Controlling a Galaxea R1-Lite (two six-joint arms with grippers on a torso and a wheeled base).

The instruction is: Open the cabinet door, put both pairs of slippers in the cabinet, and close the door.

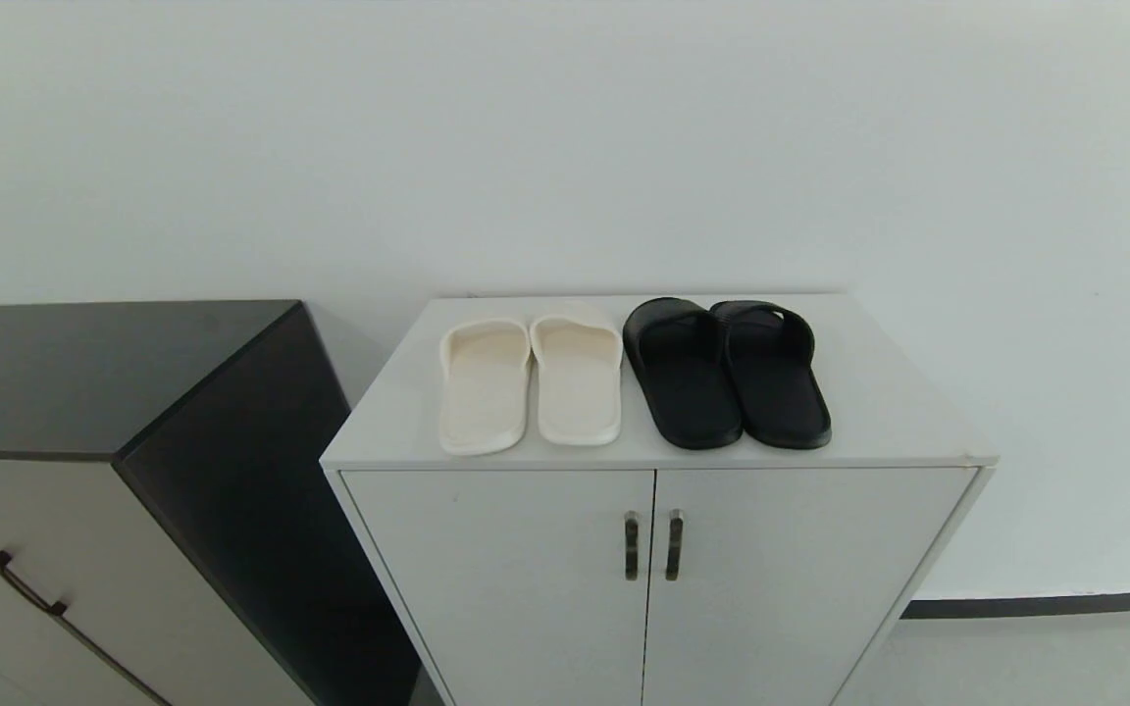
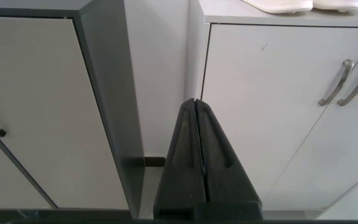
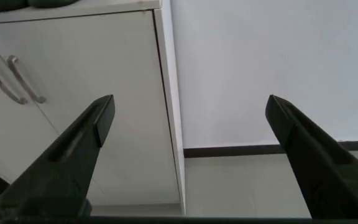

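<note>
The white cabinet [image 1: 487, 588] has both doors shut. The cream slippers [image 1: 540, 382] sit on top of it, with the black slippers [image 1: 727, 373] just beside them. The left claw [image 2: 199, 107] is pressed tight together, low in front of the cabinet. The right claw [image 3: 191, 109] is spread wide by the cabinet's corner, holding nothing.
</note>
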